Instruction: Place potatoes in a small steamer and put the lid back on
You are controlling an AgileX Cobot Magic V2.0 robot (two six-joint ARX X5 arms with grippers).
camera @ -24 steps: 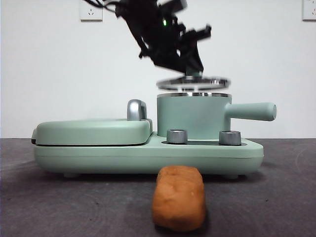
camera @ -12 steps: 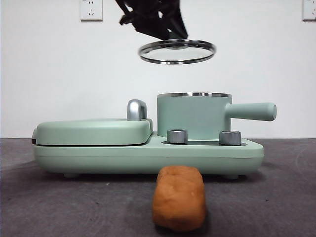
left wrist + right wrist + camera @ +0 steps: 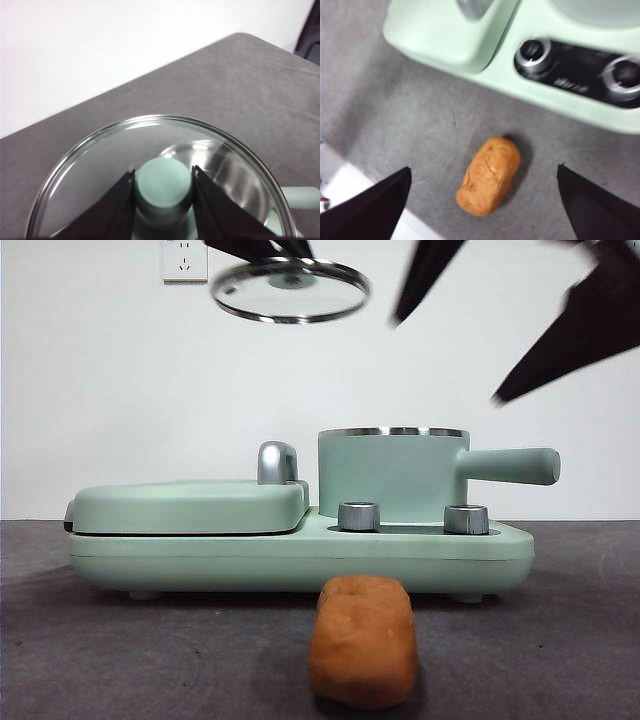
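One potato [image 3: 362, 655], one pot [image 3: 392, 475], one lid [image 3: 290, 290], two knobs [image 3: 359, 516], two grippers [image 3: 163, 185]

Low front camera faces level; wrist cameras look down (the right one sees potato [image 3: 362, 654]).

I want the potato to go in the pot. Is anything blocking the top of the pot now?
No. The small mint-green steamer pot is uncovered: the left hand holds the round glass lid by its knob, up and off to the side. The orange-brown potato lies on the table, the open right hand above it, with nothing between.
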